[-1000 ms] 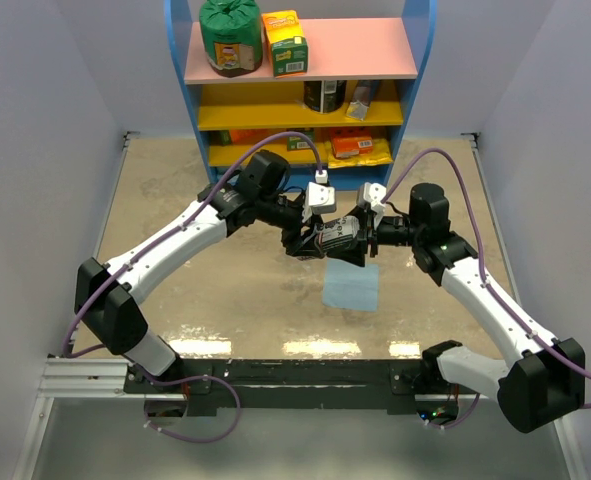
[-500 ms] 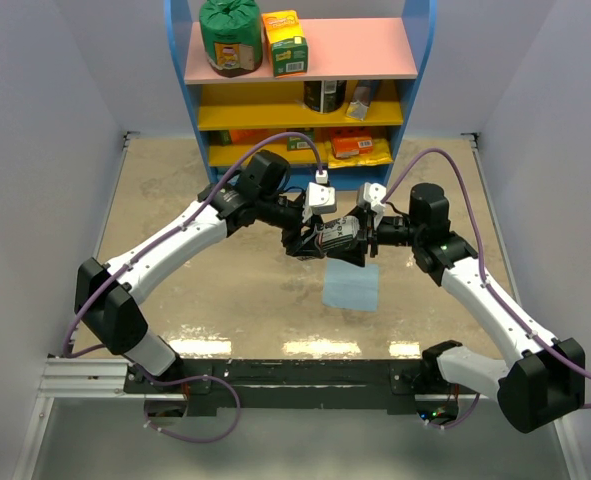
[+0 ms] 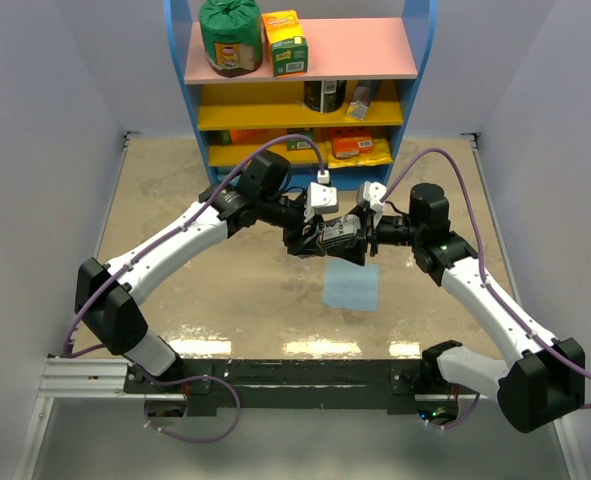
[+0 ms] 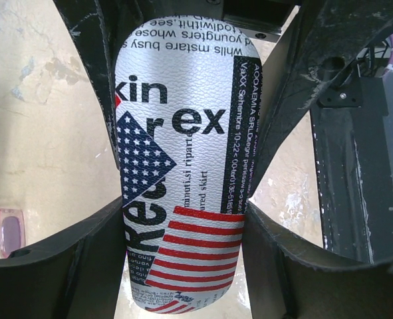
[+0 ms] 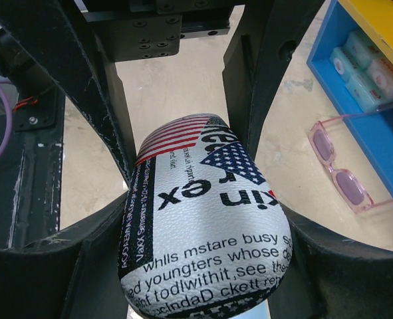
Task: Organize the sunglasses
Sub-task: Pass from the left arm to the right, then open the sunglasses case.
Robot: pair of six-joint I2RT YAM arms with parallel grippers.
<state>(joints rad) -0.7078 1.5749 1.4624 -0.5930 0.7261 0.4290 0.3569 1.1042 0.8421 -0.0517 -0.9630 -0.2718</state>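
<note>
Left gripper point(image 4: 183, 216) and right gripper point(image 5: 203, 222) each clamp the grey-white flag-print pouch point(image 4: 183, 126), jaws spread wide around it. Pink-lensed thin-framed sunglasses point(image 5: 350, 187) lie on its shelf side, untouched.

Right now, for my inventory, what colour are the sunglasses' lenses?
The sunglasses have pink-purple lenses; best seen in the right wrist view.

Top view high above, facing the shelf point(image 3: 375, 50), wrist views close, opposed, sharing the pouch point(image 4: 183, 166)
</note>
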